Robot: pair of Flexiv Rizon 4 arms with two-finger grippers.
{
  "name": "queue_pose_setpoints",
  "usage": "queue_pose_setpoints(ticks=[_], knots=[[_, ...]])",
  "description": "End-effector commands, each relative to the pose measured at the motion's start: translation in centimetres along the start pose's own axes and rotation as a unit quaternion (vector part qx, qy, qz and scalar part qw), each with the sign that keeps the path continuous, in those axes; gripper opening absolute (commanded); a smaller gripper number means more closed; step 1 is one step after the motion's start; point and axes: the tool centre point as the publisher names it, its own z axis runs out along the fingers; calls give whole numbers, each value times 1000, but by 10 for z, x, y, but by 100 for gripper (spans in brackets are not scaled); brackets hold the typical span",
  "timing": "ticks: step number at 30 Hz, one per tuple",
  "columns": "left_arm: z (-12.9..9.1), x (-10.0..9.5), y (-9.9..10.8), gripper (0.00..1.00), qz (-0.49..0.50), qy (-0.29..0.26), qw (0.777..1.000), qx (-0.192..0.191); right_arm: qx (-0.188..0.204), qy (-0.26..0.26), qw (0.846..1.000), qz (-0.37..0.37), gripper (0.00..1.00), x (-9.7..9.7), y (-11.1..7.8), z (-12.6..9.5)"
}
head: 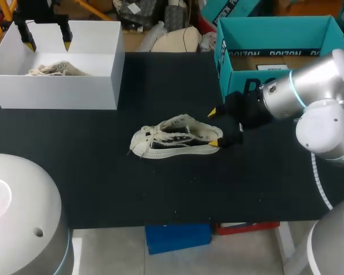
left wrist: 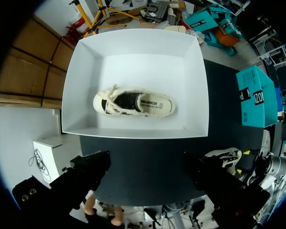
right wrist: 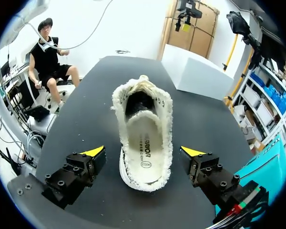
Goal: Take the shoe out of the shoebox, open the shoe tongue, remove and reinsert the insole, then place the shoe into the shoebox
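A cream canvas shoe (head: 175, 137) lies on its sole in the middle of the black table, toe to the left. My right gripper (head: 215, 127) is at its heel, open, one yellow tip on each side. In the right wrist view the shoe (right wrist: 144, 138) lies between the spread fingertips (right wrist: 93, 152) with gaps on both sides, its insole showing. The white shoebox (head: 74, 91) stands at the far left with a second cream shoe (left wrist: 133, 102) lying in it. My left gripper (head: 47, 43) hangs open above that box, holding nothing.
A teal shoebox (head: 275, 34) stands open at the far right, just behind my right arm. The black mat (head: 160, 189) runs to the table's front edge. In the left wrist view the table shoe (left wrist: 224, 155) shows beyond the white box's corner.
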Motion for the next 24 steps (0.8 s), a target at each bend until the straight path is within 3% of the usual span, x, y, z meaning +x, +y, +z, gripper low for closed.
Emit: queue_pose_setpoints(ticks=[1, 13, 24], knots=[[0, 0, 0, 100, 0, 0, 1000, 0, -26, 7, 1000, -1, 100, -6, -5, 5], [0, 0, 0, 100, 0, 0, 1000, 0, -67, 21, 998, -1, 100, -11, -15, 19], [0, 0, 0, 100, 0, 0, 1000, 0, -78, 29, 997, 7, 100, -10, -23, 29]])
